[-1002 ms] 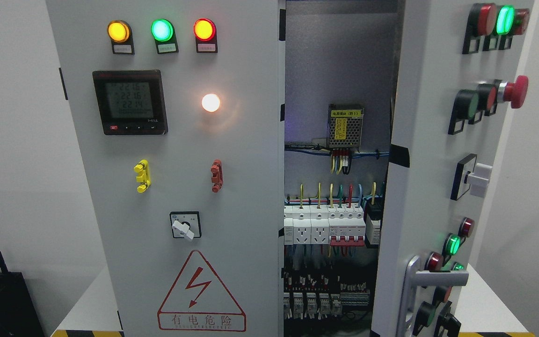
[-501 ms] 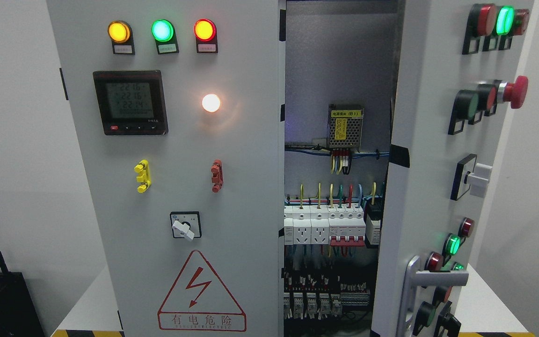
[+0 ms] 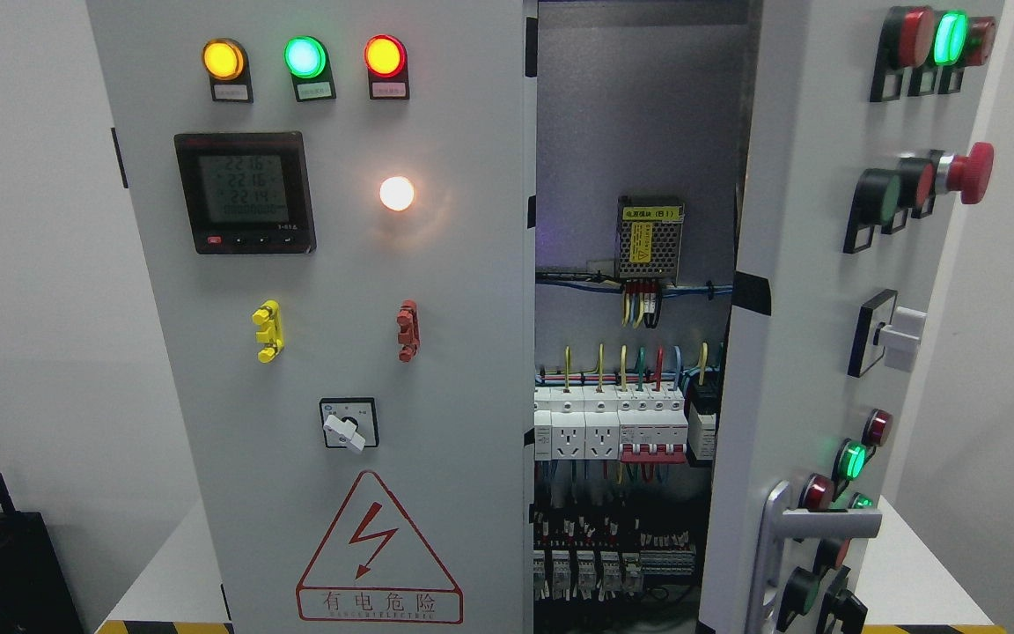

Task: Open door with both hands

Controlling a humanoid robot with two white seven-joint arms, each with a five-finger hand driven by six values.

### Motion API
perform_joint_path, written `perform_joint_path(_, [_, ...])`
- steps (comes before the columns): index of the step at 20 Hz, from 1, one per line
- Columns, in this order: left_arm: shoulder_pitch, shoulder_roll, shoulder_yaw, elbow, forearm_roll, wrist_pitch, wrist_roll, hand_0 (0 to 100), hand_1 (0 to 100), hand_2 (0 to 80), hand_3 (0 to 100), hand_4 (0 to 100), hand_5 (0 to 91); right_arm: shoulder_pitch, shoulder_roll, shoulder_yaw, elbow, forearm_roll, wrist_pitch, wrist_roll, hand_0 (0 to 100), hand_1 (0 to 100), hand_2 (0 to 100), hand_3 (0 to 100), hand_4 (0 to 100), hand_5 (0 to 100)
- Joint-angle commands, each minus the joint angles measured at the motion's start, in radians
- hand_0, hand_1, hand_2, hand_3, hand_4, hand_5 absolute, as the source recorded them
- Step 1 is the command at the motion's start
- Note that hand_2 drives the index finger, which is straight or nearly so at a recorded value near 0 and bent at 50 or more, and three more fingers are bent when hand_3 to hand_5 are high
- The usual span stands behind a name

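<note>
A grey electrical cabinet fills the head view. Its left door (image 3: 331, 352) is closed and carries three lit lamps, a digital meter (image 3: 244, 193), a rotary switch (image 3: 348, 424) and a red warning triangle. The right door (image 3: 815, 317) stands swung partly open toward me, with a silver handle (image 3: 775, 546) near its lower edge and several buttons on its face. Between the doors the cabinet interior (image 3: 630, 370) shows wiring, a power supply and rows of breakers. Neither of my hands nor arms appears in the picture.
The cabinet stands on a white table (image 3: 164, 572) with yellow-black tape along its front edge. A black box (image 3: 5, 563) sits at the lower left. White walls lie on both sides.
</note>
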Motion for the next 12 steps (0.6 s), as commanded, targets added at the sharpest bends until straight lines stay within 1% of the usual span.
perform_joint_path(1, [0.018, 0.310, 0.240, -0.294, 0.259, -0.012, -0.069, 0, 0, 0.0, 0, 0, 0.0, 0.000, 0.000, 0.000, 0.000, -0.001, 0.000, 0.001, 38, 0, 0, 0, 0, 0])
perform_joint_path(4, [0.045, 0.402, 0.356, -0.311, 0.407, 0.000, -0.132, 0, 0, 0.0, 0, 0, 0.0, 0.000, 0.000, 0.000, 0.000, 0.000, 0.000, 0.000, 38, 0, 0, 0, 0, 0])
perform_joint_path(6, [0.094, 0.463, 0.431, -0.314, 0.508, 0.035, -0.207, 0, 0, 0.0, 0, 0, 0.0, 0.000, 0.000, 0.000, 0.000, 0.000, 0.000, 0.001, 38, 0, 0, 0, 0, 0])
perform_joint_path(8, [0.108, 0.500, 0.477, -0.314, 0.571, 0.109, -0.267, 0, 0, 0.0, 0, 0, 0.0, 0.000, 0.000, 0.000, 0.000, 0.000, 0.000, 0.000, 38, 0, 0, 0, 0, 0])
perform_joint_path(10, [0.113, 0.537, 0.522, -0.326, 0.625, 0.210, -0.315, 0, 0, 0.0, 0, 0, 0.0, 0.000, 0.000, 0.000, 0.000, 0.000, 0.000, 0.000, 38, 0, 0, 0, 0, 0])
perform_joint_path(12, [0.116, 0.572, 0.557, -0.331, 0.711, 0.303, -0.359, 0, 0, 0.0, 0, 0, 0.0, 0.000, 0.000, 0.000, 0.000, 0.000, 0.000, 0.000, 38, 0, 0, 0, 0, 0])
